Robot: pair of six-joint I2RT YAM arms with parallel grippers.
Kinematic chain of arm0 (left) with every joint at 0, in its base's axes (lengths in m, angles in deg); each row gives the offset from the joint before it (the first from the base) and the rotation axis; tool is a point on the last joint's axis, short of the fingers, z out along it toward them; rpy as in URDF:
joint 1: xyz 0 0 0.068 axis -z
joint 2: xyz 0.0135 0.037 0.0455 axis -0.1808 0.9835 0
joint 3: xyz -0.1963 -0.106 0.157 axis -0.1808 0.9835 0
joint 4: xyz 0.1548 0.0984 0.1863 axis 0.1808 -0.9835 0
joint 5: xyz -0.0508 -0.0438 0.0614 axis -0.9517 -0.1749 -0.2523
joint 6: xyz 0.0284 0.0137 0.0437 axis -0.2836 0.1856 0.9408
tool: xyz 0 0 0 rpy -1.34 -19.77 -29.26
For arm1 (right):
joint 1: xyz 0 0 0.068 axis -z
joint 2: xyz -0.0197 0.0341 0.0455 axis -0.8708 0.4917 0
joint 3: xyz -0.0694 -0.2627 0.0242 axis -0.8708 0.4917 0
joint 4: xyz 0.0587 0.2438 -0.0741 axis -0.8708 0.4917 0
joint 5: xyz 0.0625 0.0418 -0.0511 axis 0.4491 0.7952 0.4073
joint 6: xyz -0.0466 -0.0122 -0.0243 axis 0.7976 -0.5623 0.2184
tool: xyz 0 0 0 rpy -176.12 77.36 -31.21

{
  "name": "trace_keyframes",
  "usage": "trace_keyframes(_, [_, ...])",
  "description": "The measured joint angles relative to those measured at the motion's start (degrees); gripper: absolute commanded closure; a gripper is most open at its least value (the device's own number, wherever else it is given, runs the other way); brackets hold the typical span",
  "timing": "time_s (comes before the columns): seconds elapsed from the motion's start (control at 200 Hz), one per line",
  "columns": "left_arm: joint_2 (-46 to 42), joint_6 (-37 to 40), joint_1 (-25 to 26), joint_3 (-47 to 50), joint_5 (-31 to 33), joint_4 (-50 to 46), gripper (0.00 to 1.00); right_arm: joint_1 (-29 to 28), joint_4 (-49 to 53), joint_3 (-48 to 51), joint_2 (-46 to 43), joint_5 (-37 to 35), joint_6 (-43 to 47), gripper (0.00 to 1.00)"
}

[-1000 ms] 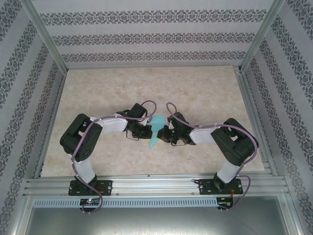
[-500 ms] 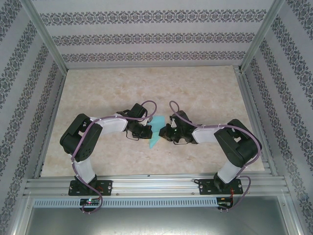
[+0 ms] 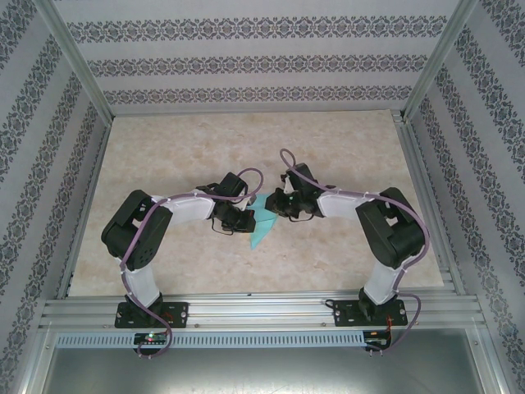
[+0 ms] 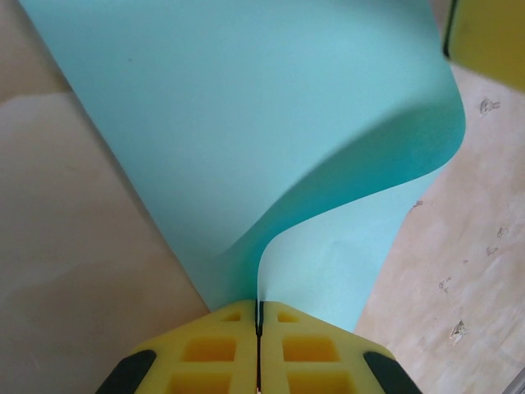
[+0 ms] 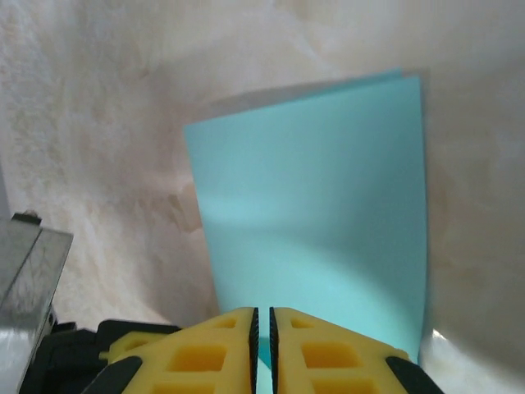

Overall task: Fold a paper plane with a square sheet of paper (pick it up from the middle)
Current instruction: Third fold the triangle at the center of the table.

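Beige stone-look tabletop [image 3: 164,156], patterned wallpaper walls [image 3: 246,61] on three sides, aluminium rail [image 3: 262,312] along the near edge. Both my arms bend in toward the middle of the tabletop.

Turquoise paper [image 3: 262,222] sits at mid-tabletop, right between my two grippers. From above it reads as a small angular shape with its low tip pointing near.

Left gripper [image 3: 244,220]: clenched on the paper. On the left wrist camera the yellow fingers [image 4: 205,353] meet with no gap, and the paper's [image 4: 246,123] edge runs straight into the seam. From there the sheet rises away from the fingers. One layer bows over to the right in a soft S-curve and a second layer lies flatter under it. One yellow finger [image 4: 488,33] of my other gripper pokes in at that view's top right corner, next to the paper's far edge.

Right gripper [image 3: 277,205]: just right and slightly far of the paper. On the right wrist camera the fingers [image 5: 328,353] stand a hair apart, with turquoise visible in the slit. The paper [image 5: 320,213] spreads out ahead as a near-rectangular panel. I can't tell if this gripper is pinching the paper or just straddling it.
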Motion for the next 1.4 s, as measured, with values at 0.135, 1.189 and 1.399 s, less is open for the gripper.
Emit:
trace_keyframes(0.135, [0.2, 0.0, 0.0, -0.5, 0.0, -0.7, 0.91, 0.0, 6.5, -4.4, 3.3, -1.3, 4.2, 0.87])
trace_keyframes(1.189, [0.0, 0.2, 0.0, -1.4, 0.9, -1.9, 0.89, 0.0, 15.1, -9.3, 7.1, -2.8, 11.4, 0.9])
trace_keyframes(1.399, [-0.9, 0.2, 0.0, -1.3, 0.9, -1.9, 0.89, 0.0, 15.4, -9.6, 7.2, -2.8, 11.4, 0.9])
